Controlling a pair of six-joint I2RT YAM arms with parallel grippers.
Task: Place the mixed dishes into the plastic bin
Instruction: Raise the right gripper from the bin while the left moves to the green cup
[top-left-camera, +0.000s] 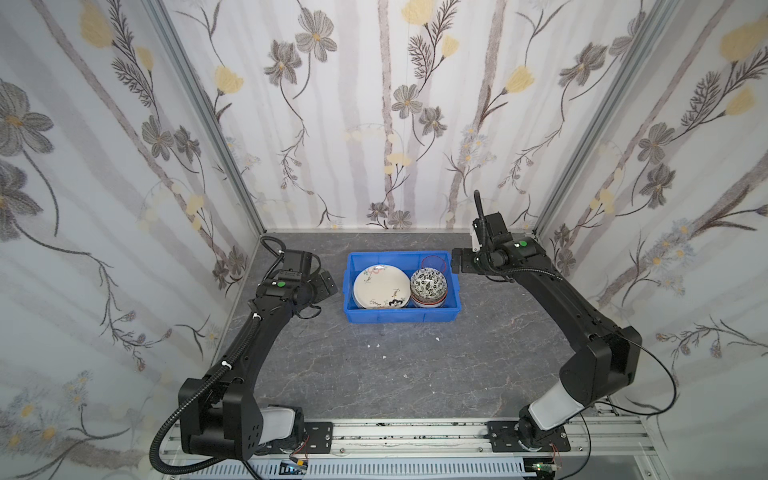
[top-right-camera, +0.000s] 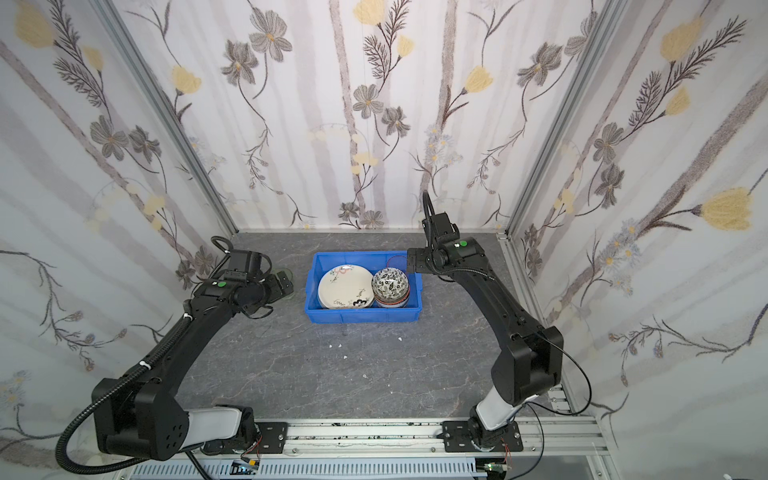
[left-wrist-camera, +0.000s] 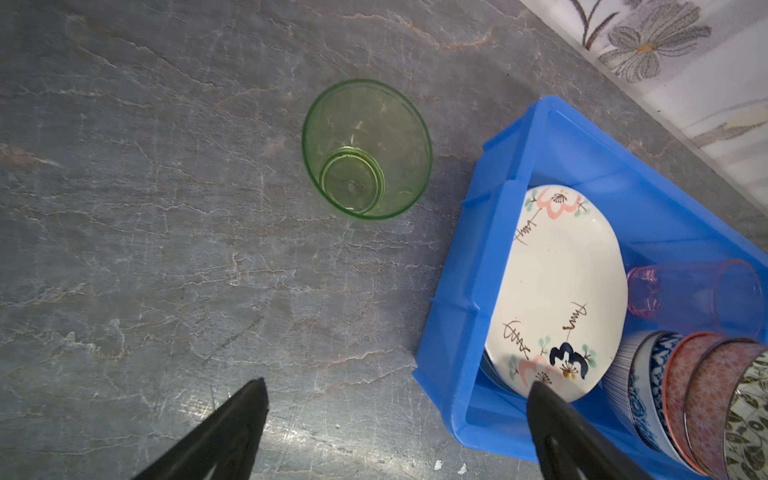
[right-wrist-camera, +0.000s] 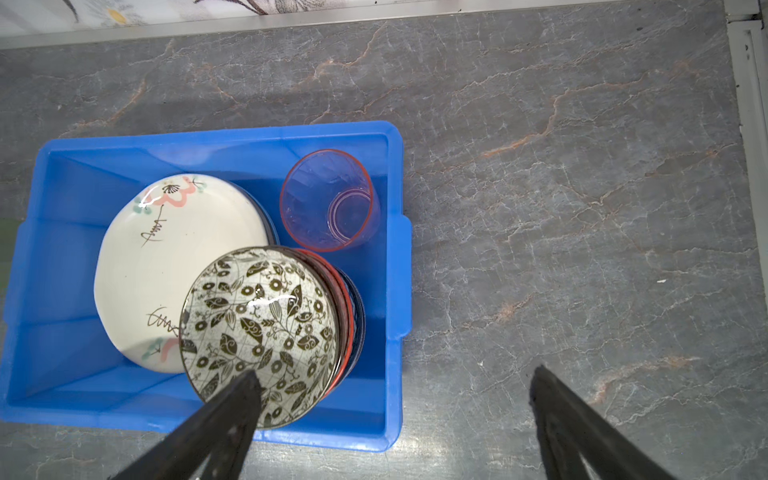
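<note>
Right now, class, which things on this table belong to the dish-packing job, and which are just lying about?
Job: bin, plate, stacked bowls, pink cup, green cup (outside the bin).
Lying about: white chips on the table.

Smooth glossy plastic bin (right-wrist-camera: 58, 270), shiny glazed cream plate (right-wrist-camera: 166, 257), translucent green tumbler (left-wrist-camera: 365, 149), matt veined tabletop (right-wrist-camera: 582, 208)

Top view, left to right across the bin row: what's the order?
left gripper → cream plate → black-white leaf bowl → right gripper
</note>
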